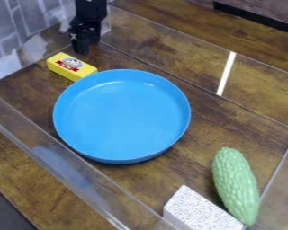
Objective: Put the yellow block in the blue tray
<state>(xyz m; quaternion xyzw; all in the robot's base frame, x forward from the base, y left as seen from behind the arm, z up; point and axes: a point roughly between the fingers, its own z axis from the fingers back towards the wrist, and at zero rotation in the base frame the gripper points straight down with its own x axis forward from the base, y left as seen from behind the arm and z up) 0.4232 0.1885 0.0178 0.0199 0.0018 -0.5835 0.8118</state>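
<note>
Gripper (82, 41): dark, pointing straight down at the far left of the counter (248, 117). Its fingers read as spread wide, with nothing between them. It holds nothing.

Yellow block (71, 66): small, rectangular, red-and-white label on its top face. It lies flat on the counter, just beside the gripper on the side nearer the camera and a little to the picture's left. The two look apart rather than touching, though the dark gripper tip makes the gap hard to read. The block's long axis runs diagonally, from upper left to lower right in the picture, its lower-right end pointing toward the tray.

Blue tray (171, 139): large, round, shallow, with a raised rim and nothing in it. It sits in the middle of the counter, its far-left rim just beside the block.

Other items: green bumpy gourd (236, 185) and white speckled sponge (197, 211) at the near right, well apart from the block.

Judgement: the grasp is not yet made. The gripper looks set to shift toward the camera over the block, fingers across its short sides. The carry to the tray is short.
</note>
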